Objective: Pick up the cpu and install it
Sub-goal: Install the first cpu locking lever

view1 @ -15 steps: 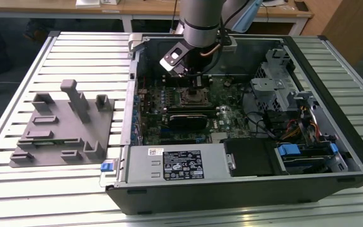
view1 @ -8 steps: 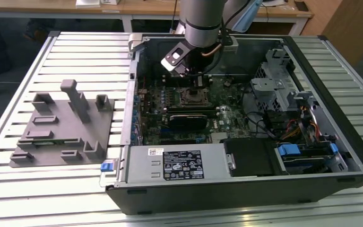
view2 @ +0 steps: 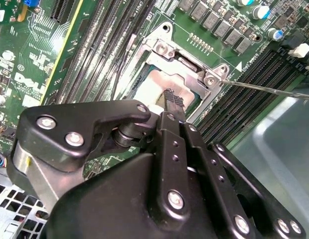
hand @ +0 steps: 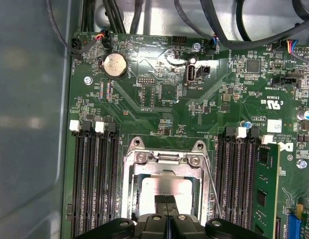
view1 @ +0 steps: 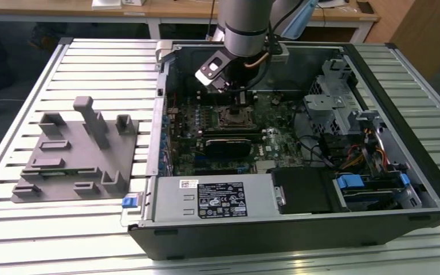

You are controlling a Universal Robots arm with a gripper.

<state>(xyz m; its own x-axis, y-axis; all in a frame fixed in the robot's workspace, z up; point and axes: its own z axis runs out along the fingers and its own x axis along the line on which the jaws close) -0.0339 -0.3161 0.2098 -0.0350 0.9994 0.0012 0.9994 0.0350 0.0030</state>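
The cpu (hand: 154, 191) is a pale silvery square lying flat inside the open metal socket frame (hand: 164, 160) on the green motherboard. In the second wrist view the cpu (view2: 155, 82) shows past the black fingers. My gripper (hand: 167, 200) is shut, its two fingertips pressed together right over the cpu's middle; I cannot tell whether they touch it. In the second wrist view the gripper (view2: 172, 98) points down at the chip. In the exterior view the gripper (view1: 240, 106) reaches down into the open computer case (view1: 297, 229) above the socket (view1: 235, 118).
Memory slots (hand: 94, 184) flank the socket on both sides. A thin socket lever (view2: 274, 89) sticks out sideways. A grey plastic fixture block (view1: 75, 154) with upright posts stands on the slatted table at the exterior view's left. Drive bays and cables (view1: 357, 137) fill the case's right.
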